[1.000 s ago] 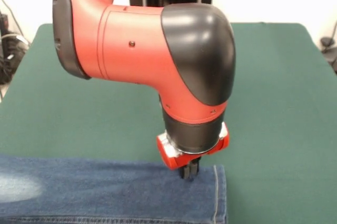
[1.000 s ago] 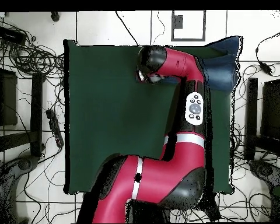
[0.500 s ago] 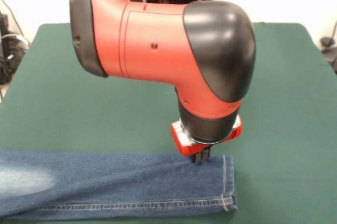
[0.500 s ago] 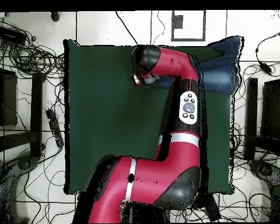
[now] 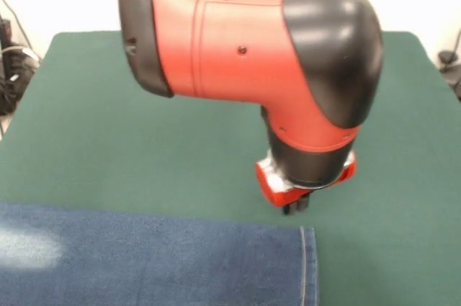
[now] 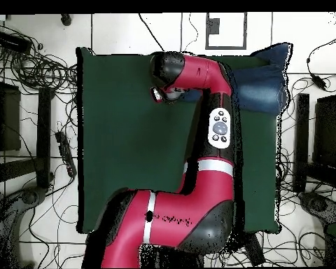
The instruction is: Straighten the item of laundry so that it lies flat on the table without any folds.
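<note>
Tool point(image 5: 296, 207) on the red and black arm: only short dark tips show under the red wrist collar in the front view, so I cannot tell how it is set or whether it grips anything. It hangs over bare green cloth, just past the hem end of the jeans leg, apart from the denim as far as the front view shows. In the overhead view the tool point(image 6: 157, 96) is mostly hidden under the arm's black wrist cap.

Large rectangular tabletop point(image 5: 86, 140) covered in dark green felt-like cloth fills most of both views; in the overhead view point(image 6: 122, 161) the arm crosses it from the base edge.

Small pair of blue denim jeans point(image 5: 158, 263) lies along the near edge in the front view: one leg stretched out, stitched hem at its right end, pale faded patch at the picture's left. The visible part looks flat. Overhead, the jeans point(image 6: 262, 84) sit at the top right corner of the tabletop, partly covered by the arm, with one part reaching past the tabletop edge.
</note>
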{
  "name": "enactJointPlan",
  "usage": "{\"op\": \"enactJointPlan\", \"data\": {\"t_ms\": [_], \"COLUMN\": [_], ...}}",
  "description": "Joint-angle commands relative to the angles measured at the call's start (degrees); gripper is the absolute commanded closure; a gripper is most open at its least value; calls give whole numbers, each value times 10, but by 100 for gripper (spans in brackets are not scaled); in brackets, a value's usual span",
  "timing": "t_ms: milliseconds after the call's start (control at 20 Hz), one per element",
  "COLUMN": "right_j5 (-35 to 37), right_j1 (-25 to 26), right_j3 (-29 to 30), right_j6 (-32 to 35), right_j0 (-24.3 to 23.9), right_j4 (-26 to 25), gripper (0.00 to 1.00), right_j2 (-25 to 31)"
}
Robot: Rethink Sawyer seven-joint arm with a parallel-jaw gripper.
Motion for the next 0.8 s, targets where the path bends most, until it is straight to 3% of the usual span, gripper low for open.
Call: {"op": "enactJointPlan", "data": {"t_ms": [50, 550, 800], "right_j5": [106, 138, 82], "right_j1": [-15, -32, -27], "right_j3": [136, 143, 132], "right_j6": [191, 207, 194], "right_j0": [68, 95, 98], "right_j4": [60, 88, 43], "gripper": [100, 100, 100], "right_j2": [63, 34, -13]}}
